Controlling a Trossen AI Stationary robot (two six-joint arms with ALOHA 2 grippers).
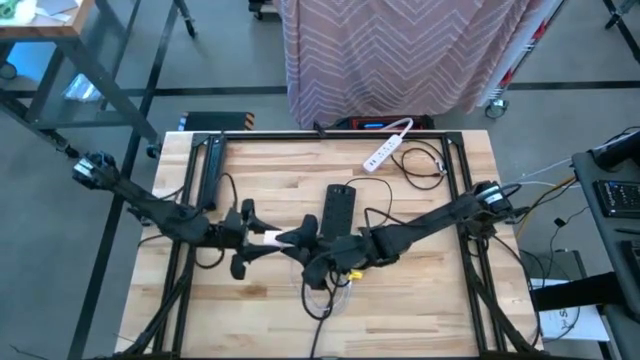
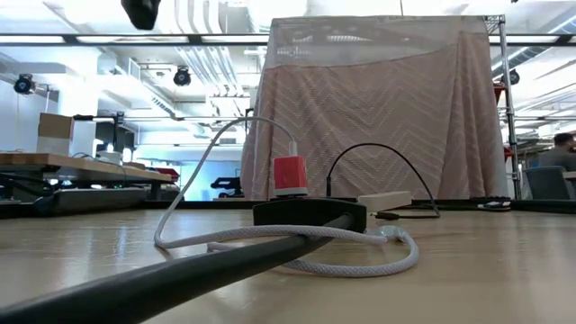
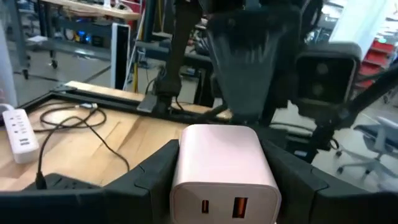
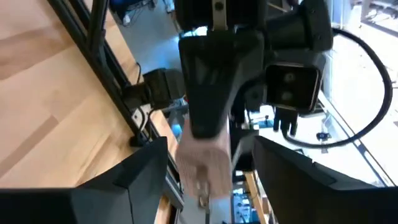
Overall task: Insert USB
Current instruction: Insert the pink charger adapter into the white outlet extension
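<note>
Operator: Held nearest the left wrist camera, the pink charger (image 3: 224,171) sits clamped between the left gripper (image 3: 224,180) fingers, ports facing out, above mid-table.

Technician: Status of the right gripper (image 4: 205,168)?

Operator: Its fingers stand apart, flanking the charger's pronged end. Handover or alignment appears to be in hand.

Technician: Next, the black power strip (image 1: 338,208) likely requires prong alignment before insertion.
</note>
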